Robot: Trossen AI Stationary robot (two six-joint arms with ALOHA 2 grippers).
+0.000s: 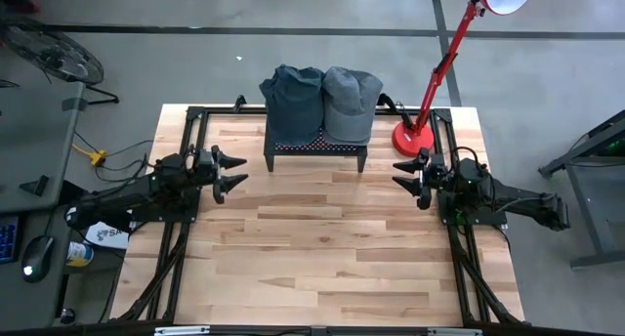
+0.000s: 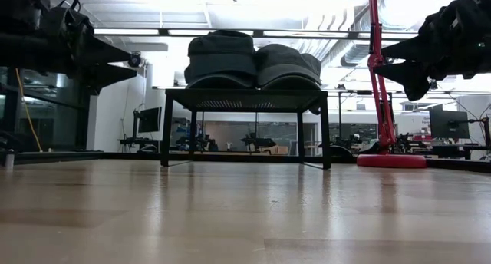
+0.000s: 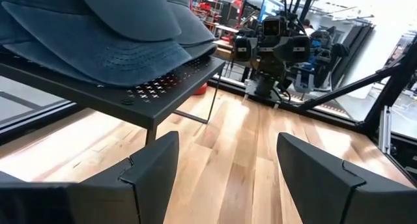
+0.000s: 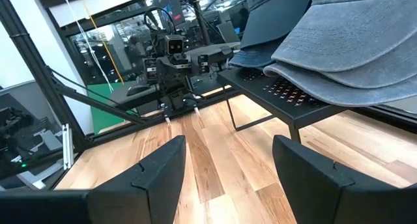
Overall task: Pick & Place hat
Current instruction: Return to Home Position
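Caps [image 1: 295, 100] on shelf [image 1: 317, 151]; left end effector [image 1: 241, 170], right end effector [image 1: 396, 173] seemingly level, both released.

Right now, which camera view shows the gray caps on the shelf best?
The high view: it looks down on the gray caps, whole and unblocked, beside the blue caps on the shelf. The low view gives only their side outline; the right wrist view, only near brims; the left wrist view, mostly the blue ones.
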